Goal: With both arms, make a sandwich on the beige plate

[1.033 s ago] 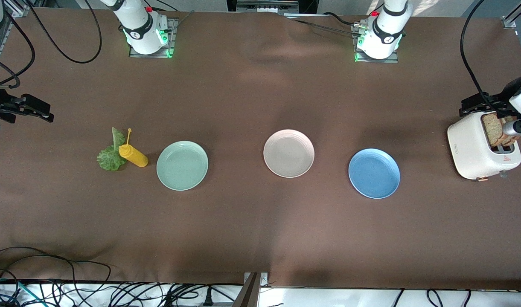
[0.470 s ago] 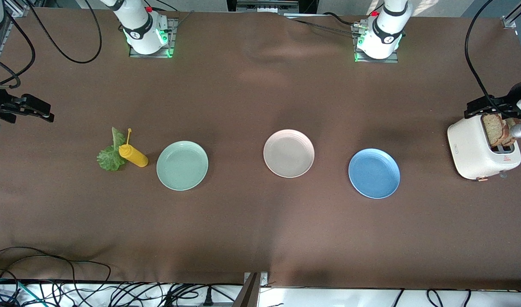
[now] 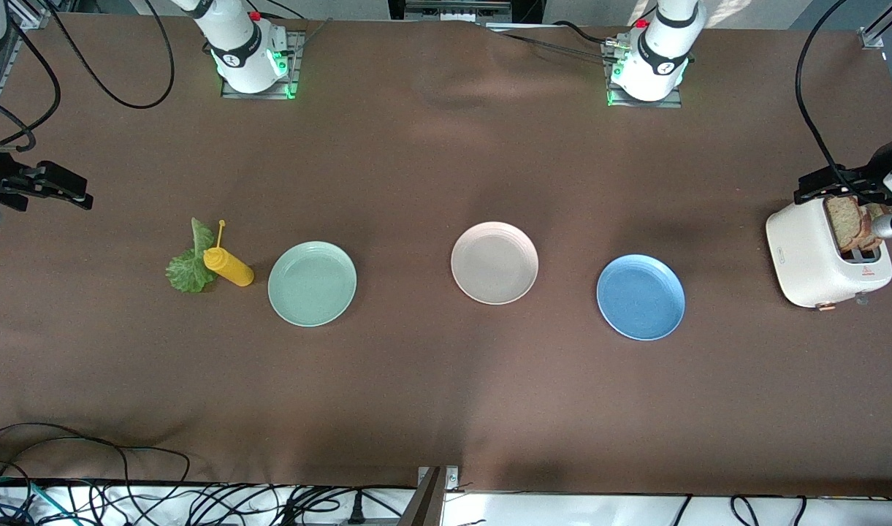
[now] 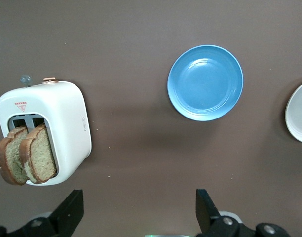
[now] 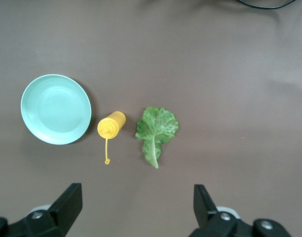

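beige plate [image 3: 494, 263]: you have a round, pale pinkish-beige plate with ridged concentric rings at the rim, lying bare at the middle of the table, between the two grippers and well apart from both; only its edge [image 4: 298, 112] shows in the left wrist view.
bread slices [image 4: 26, 155]: two square brown wholegrain slices with darker crust, coarse crumb, standing upright in the toaster's slots, just under your left gripper and not touched by it.
toaster [image 3: 818, 252]: smooth white rounded box with a small copper-coloured knob, at the left arm's end of the table.
lettuce leaf [image 5: 156, 128]: ruffled green leaf with a pale rib, flat on the cloth, below your right gripper and apart from it.
mustard bottle [image 5: 110, 126]: glossy yellow squeeze bottle standing upright, cap hanging by a thin strap, between the leaf and the mint-green plate.
mint-green plate [image 3: 313, 283]: round, smooth, bare, beside the bottle.
blue plate [image 4: 205, 82]: round, smooth, bare, between the beige plate and the toaster.
table [image 3: 431, 380]: covered in matte brown cloth, slightly wrinkled.
left gripper [image 4: 138, 210]: black fingers spread wide, holding nothing, up over the toaster's edge.
right gripper [image 5: 136, 207]: black fingers spread wide, holding nothing, up over the right arm's end of the table, above the leaf and bottle.
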Controlling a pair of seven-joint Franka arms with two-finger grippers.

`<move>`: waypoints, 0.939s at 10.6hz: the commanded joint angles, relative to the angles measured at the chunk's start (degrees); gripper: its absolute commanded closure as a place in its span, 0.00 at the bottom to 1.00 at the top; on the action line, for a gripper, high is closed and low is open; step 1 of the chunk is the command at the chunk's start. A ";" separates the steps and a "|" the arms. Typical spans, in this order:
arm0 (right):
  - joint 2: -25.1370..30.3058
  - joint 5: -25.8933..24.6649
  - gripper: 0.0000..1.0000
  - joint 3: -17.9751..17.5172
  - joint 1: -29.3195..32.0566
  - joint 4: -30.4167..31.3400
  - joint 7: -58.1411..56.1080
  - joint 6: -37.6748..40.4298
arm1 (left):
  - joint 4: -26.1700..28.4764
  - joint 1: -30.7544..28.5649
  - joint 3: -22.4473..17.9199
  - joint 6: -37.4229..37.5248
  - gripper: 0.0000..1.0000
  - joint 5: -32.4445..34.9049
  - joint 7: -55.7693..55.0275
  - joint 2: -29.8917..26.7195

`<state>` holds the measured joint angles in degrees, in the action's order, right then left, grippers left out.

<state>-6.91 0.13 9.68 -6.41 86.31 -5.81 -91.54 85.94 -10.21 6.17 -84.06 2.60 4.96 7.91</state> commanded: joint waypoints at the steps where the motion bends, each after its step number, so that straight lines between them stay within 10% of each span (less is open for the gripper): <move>1: 0.24 0.57 0.00 0.08 0.08 -0.53 -0.87 0.75 | 0.63 0.01 0.42 0.21 0.00 -1.02 -0.21 -0.97; 10: 0.24 0.66 0.00 -0.01 0.08 -0.53 -0.87 0.75 | 0.54 0.10 0.51 0.21 0.00 -0.67 -0.12 -0.79</move>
<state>-6.91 0.13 9.69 -6.40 86.31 -5.81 -91.56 85.94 -10.10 6.79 -84.05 2.59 4.96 7.90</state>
